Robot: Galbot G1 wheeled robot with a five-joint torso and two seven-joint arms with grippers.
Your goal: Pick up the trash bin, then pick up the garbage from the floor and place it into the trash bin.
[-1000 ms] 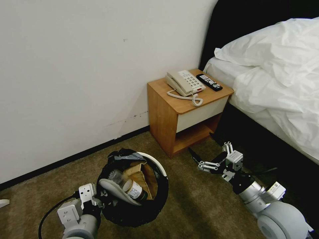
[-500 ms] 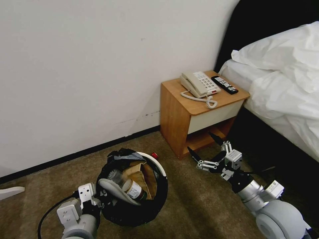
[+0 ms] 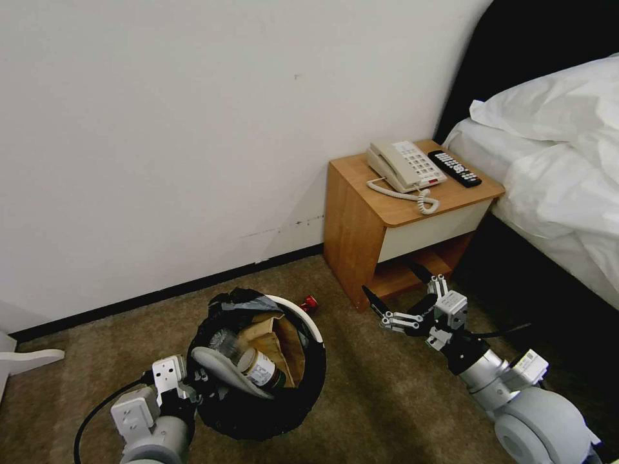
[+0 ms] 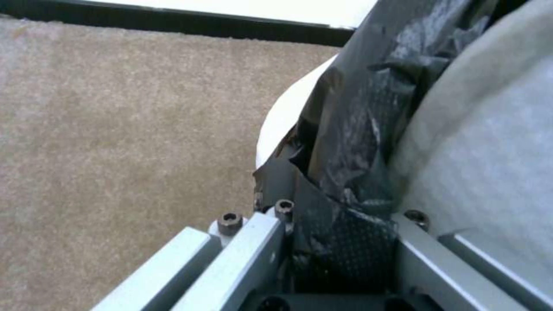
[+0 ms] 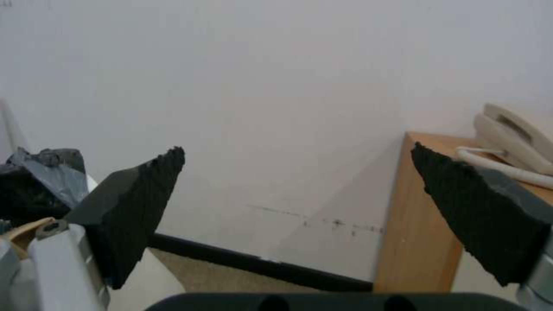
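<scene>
The left tool (image 3: 193, 386) is clamped on the rim of the light, bag-lined trash bin (image 3: 258, 361), while the right tool (image 3: 403, 293) hangs spread apart near a small, stiff red can (image 3: 310, 302) on the floor by the wall, probably best pinched across its sides.

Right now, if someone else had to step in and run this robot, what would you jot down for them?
Left gripper: jaws shut on the rim of the round white plastic trash bin with the crinkly black liner, held at the robot's front left.
Right gripper: jaws open, empty, hanging low in front of the wooden nightstand.
Done: bin is in hand; a white slipper, a clear plastic bottle and a brown paper bag are inside.
Left: a small red can lies on the carpet between bin and nightstand, close to the wall.
</scene>
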